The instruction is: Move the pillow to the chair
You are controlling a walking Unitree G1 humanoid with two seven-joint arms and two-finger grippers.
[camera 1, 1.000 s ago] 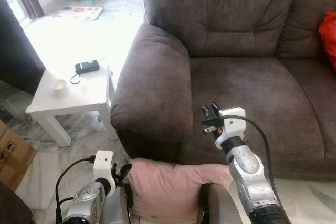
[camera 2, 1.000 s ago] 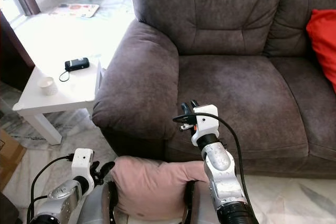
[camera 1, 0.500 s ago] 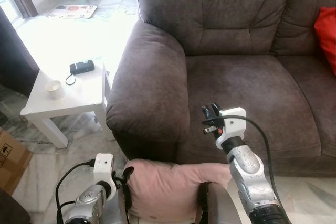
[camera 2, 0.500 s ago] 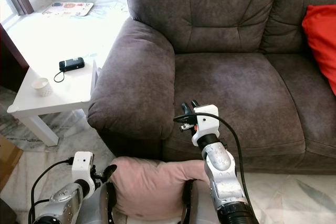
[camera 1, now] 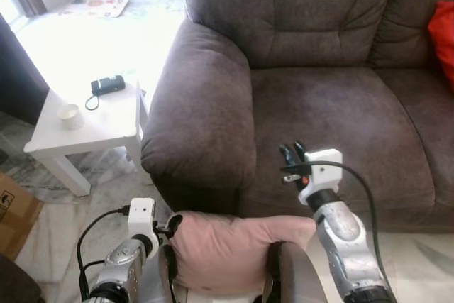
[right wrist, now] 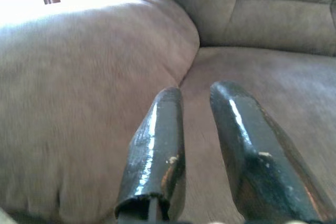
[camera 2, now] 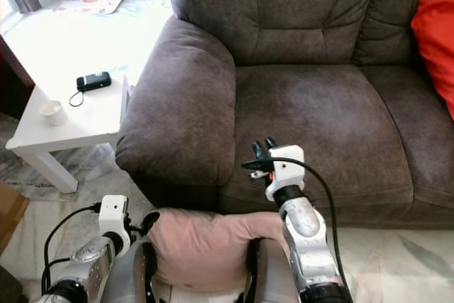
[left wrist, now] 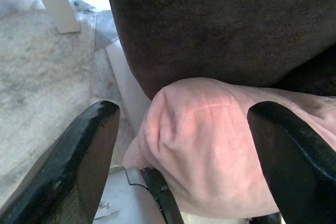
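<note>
The pink pillow sits low at about 6 o'clock in the head view, tucked against the robot's body, right below the brown sofa's front edge. The left gripper is spread wide around the pillow's end, fingers not pinching it. The right gripper hovers over the seat cushion, fingers a narrow gap apart, holding nothing. A white side table stands at 10 o'clock.
</note>
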